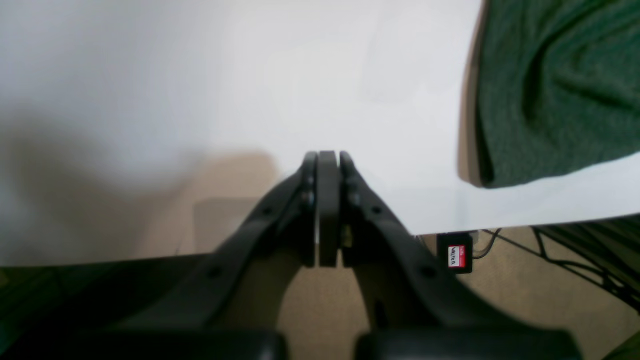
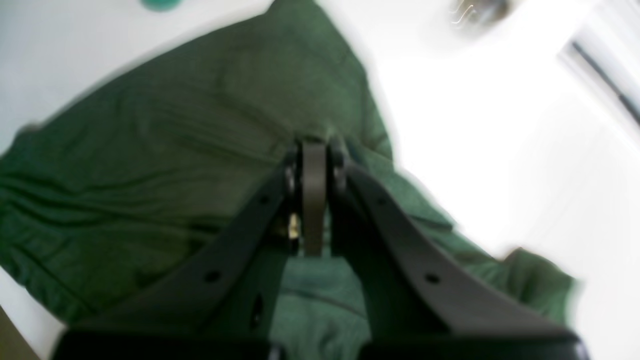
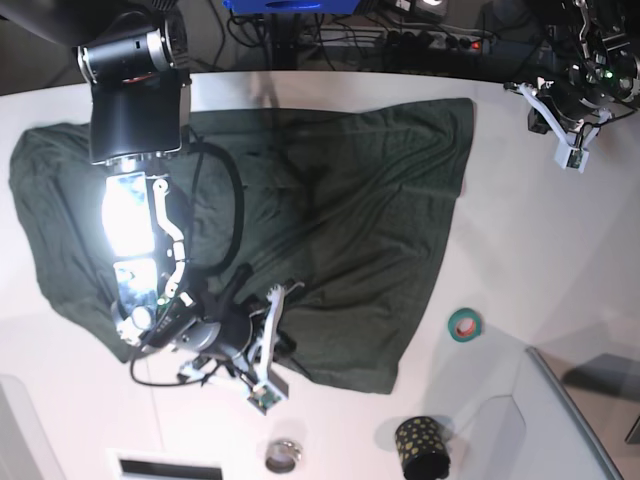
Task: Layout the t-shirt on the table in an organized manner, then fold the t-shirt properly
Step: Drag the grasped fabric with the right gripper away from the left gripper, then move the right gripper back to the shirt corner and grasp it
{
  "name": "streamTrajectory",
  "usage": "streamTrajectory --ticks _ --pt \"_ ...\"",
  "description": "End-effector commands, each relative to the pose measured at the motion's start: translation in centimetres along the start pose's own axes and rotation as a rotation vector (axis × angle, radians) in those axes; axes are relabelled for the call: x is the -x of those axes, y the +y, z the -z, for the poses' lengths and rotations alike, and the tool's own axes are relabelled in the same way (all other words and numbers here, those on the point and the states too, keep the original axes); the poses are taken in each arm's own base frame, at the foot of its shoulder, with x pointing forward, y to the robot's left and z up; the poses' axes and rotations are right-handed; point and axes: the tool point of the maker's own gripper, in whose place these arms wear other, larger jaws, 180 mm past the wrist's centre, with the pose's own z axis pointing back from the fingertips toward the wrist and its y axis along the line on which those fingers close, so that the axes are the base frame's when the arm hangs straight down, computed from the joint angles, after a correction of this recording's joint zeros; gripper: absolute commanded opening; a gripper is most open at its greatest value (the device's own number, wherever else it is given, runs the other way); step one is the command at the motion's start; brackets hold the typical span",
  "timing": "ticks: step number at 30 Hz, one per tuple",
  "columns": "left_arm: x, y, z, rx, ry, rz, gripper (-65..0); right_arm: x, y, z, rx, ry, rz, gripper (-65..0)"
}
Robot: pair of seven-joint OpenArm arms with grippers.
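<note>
Right wrist blurred, t-shirt [image 2: 150, 150] cropped (tool [image 2: 314, 150] closed)

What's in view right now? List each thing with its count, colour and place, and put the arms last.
t-shirt: one, dark green, spread over the middle and left of the table, wrinkled.
table: one, white, under everything.
tape roll: one, teal, on the table right of the shirt's lower edge.
cup: one, black with gold dots, near the table's front edge.
small round metal item: one, silver, front edge left of the cup; too small to name.
right gripper: one, black, shut, over the shirt's front part; whether it pinches fabric is unclear.
left gripper: one, black, shut, holding nothing, over bare table beside the shirt's edge.
</note>
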Motion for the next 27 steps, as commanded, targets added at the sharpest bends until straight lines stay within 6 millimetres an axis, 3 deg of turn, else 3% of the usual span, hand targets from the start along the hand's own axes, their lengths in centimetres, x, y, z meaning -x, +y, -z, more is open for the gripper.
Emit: streamTrajectory --ticks 1,7,9,12,13,14,18,22,25,27 --pt "-1.0 0.5 -0.4 -0.012 -0.031 0.014 -65.0 -1.6 -0.4 0.1 0.001 -0.050 0.003 -64.2" --pt "-1.1 0.7 -0.5 -0.016 -0.036 0.011 -65.0 1.7 0.3 3.3 -0.071 0.038 0.074 -60.9" --pt "-1.2 0.8 -0.6 -0.019 -0.037 0.012 -65.0 2.6 0.5 3.8 -0.086 0.075 0.081 -48.9" --pt "-1.2 0.8 -0.6 -0.019 -0.037 0.012 -65.0 3.6 0.3 3.0 -0.073 0.114 0.071 -21.6" --pt "-1.2 0.8 -0.6 -0.020 -0.038 0.011 -65.0 4.2 0.1 2.3 -0.057 0.119 0.066 -14.9" --pt "-1.2 0.9 -0.6 -0.021 -0.037 0.012 -65.0 4.0 -0.7 1.1 -0.020 0.092 0.062 -12.5" --pt "-1.0 1.1 -0.7 -0.024 -0.033 0.017 -65.0 6.2 -3.4 -4.0 0.123 0.041 0.106 -19.2" --pt "-0.8 1.0 -0.7 -0.022 -0.028 0.018 -65.0 12.3 -5.5 -7.9 0.232 0.117 0.192 -30.6" --pt "0.3 1.0 -0.9 -0.021 -0.003 0.022 -65.0 16.8 -5.5 -10.1 0.263 0.203 0.210 -30.2" --pt "1.0 2.5 -1.5 -0.049 0.017 0.032 -65.0 18.6 -5.0 -11.4 0.263 0.249 0.183 -29.6"
